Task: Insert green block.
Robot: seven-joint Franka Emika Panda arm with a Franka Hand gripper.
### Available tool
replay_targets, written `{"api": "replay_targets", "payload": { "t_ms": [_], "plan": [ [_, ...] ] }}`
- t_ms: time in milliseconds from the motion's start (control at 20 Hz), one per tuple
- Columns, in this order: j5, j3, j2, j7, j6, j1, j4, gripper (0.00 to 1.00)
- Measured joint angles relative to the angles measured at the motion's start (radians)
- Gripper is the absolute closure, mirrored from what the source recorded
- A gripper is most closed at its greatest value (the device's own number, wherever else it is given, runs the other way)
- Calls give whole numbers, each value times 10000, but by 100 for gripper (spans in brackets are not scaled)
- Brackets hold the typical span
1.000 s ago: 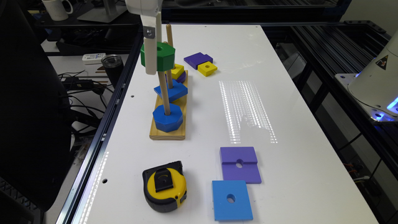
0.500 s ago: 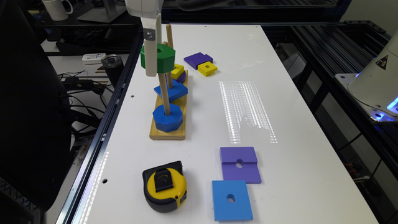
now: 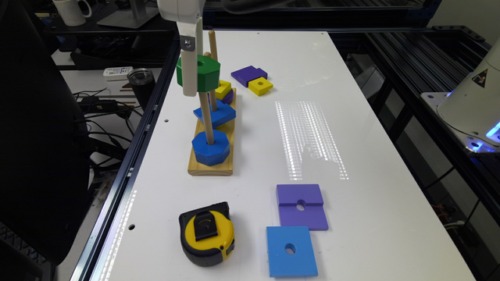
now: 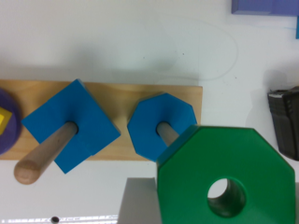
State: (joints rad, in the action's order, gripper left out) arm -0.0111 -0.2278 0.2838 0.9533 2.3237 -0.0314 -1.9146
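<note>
Fingers [image 3: 190, 76] clamped on green block [image 3: 201, 73], held high at upper left of frame. Its hole sits off to the side of the peg [image 3: 206, 117] above blue octagon [image 3: 211, 147]; alignment needed before descent.

No readable text, a yellow triangular warning sign [image 3: 479, 78] on the white robot base [image 3: 474, 105]

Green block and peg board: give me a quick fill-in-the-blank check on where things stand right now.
1. The green block is held in the air by the ____.
2. On the wooden base, the peg nearest the tape measure carries a blue ____ block.
3. The flat blue square on the table lies beside a flat ____ square.
4. The green block's centre hole is ____ in shape.

Missing words: gripper; octagonal; purple; round
</note>
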Motion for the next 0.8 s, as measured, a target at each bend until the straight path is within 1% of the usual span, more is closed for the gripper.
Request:
{"api": "replay_targets", "payload": {
  "t_ms": [800],
  "plan": [
    [-6,5,136,0,53,0,0,100]
  ]
}}
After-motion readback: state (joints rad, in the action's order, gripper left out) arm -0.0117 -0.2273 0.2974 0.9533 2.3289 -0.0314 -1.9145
